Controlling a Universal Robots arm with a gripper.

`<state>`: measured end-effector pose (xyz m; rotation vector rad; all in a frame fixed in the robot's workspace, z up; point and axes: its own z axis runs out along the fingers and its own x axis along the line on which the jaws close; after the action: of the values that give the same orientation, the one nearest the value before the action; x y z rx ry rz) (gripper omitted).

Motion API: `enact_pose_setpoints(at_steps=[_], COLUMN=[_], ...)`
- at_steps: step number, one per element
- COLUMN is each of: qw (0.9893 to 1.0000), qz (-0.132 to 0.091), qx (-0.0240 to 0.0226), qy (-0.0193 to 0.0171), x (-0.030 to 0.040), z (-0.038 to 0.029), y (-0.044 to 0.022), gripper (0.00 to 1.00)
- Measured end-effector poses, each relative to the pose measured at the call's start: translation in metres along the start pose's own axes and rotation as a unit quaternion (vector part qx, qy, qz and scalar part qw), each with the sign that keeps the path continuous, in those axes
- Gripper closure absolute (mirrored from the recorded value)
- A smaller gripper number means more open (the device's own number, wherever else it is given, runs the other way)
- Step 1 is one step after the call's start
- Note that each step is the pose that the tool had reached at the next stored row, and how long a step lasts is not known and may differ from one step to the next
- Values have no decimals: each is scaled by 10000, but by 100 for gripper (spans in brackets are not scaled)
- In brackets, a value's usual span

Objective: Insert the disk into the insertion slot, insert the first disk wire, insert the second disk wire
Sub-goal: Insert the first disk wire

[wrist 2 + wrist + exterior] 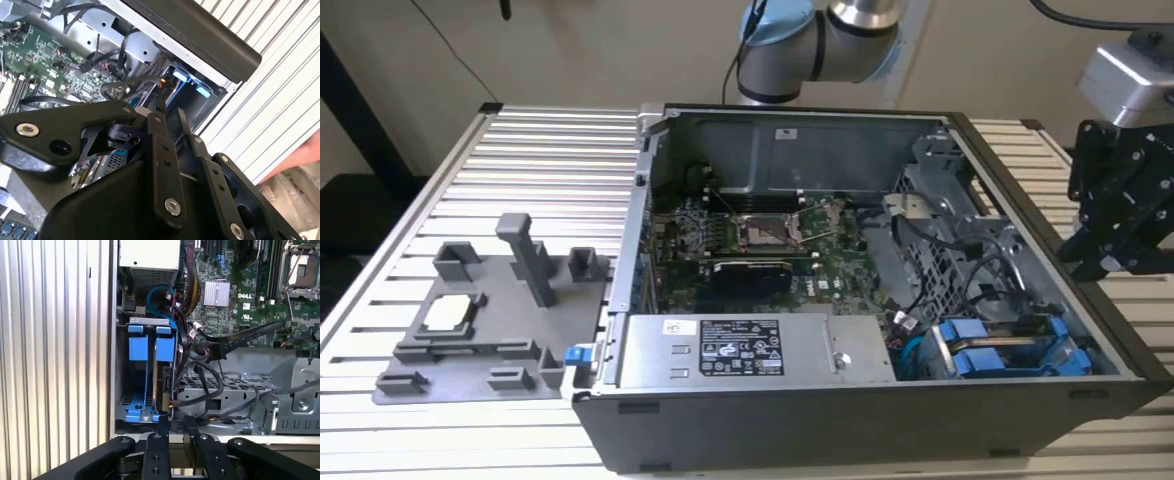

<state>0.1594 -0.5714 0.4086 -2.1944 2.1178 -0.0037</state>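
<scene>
The open computer case (pixel 854 400) lies on a slatted table. In its near corner on the exterior view's right, two blue carriers (pixel 1001 348) stand side by side in the grey drive cage. The disk (pixel 163 385) sits edge-on in the insertion slot (pixel 123 401), under its blue carrier tab (pixel 165 347). Loose black wires with a connector (pixel 212 349) hang beside the cage, and one black cable ends at the disk's edge (pixel 176 403). My gripper (pixel 1101 265) (pixel 170 107) (pixel 176 421) hovers outside the case wall by the cage. Its fingers (pixel 163 427) are narrowly apart, with nothing between them.
The silver power supply (pixel 734 350) fills the case's front beside the cage, with the motherboard (pixel 761 240) behind it. A grey fixture plate (pixel 480 310) with upright blocks lies on the table at the exterior view's left. A hand (pixel 300 155) shows beyond the case.
</scene>
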Motion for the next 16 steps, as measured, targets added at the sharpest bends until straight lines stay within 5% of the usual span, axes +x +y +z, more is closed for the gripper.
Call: enact_pose_setpoints(at_steps=[9, 16], qw=[10000, 10000], qz=[0, 1], qx=[0, 0], qy=[2, 0], x=[-10, -139], z=[-16, -5], y=[-1, -5], gripper=[73, 73])
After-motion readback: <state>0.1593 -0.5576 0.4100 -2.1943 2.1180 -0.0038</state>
